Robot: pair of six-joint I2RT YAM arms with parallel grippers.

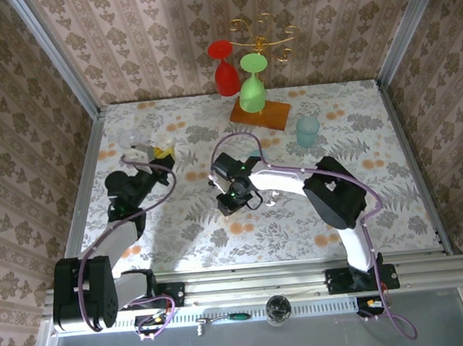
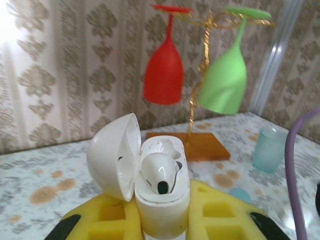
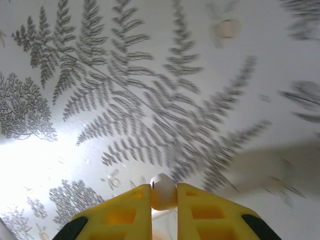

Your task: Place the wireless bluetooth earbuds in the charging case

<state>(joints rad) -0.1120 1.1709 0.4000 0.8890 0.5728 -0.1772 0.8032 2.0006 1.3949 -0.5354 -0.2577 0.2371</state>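
Observation:
The white charging case (image 2: 162,200) stands upright between the yellow fingers (image 2: 220,212) of my left gripper (image 2: 162,222), which is shut on it. Its lid (image 2: 112,157) is swung open to the left. One white earbud (image 2: 160,172) sits in the near socket, and the far socket behind it is empty. In the top view the left gripper (image 1: 146,156) holds the case at the table's left. My right gripper (image 3: 164,201) is shut on a second white earbud (image 3: 163,191), just above the fern-patterned tabletop. The top view puts the right gripper (image 1: 225,192) near the table's middle.
A gold rack on a wooden base (image 1: 260,112) stands at the back, with a red glass (image 1: 225,73) and a green glass (image 1: 252,89) hanging upside down. A pale teal cup (image 1: 308,131) stands to its right. Patterned walls close in three sides.

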